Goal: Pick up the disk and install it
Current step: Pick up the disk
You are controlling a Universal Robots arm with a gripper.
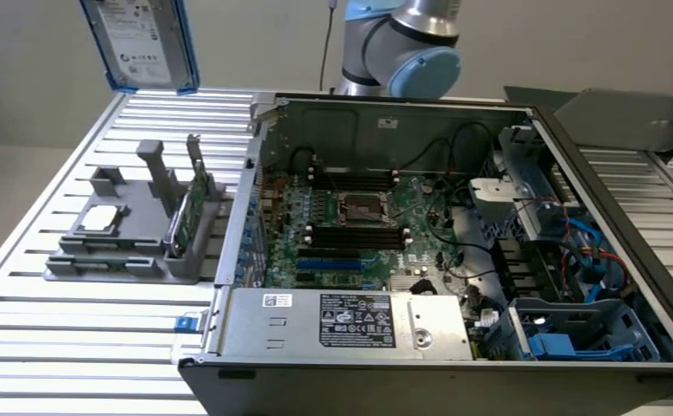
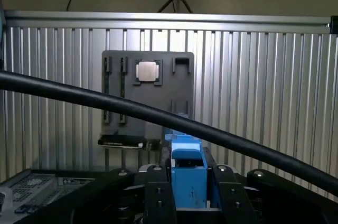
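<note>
Blue rails edge the disk (image 1: 140,43), which hangs high in the air over the metal bench (image 1: 82,334), near the open computer case (image 1: 614,217). The end effector (image 2: 190,200) grips it tight.

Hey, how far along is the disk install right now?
Pickup looks done: the disk is off the grey holder, lifted above the table. In hand: the gripper clamps its blue rail. Left: installing; the disk is outside the open computer case, not yet seated.
</note>
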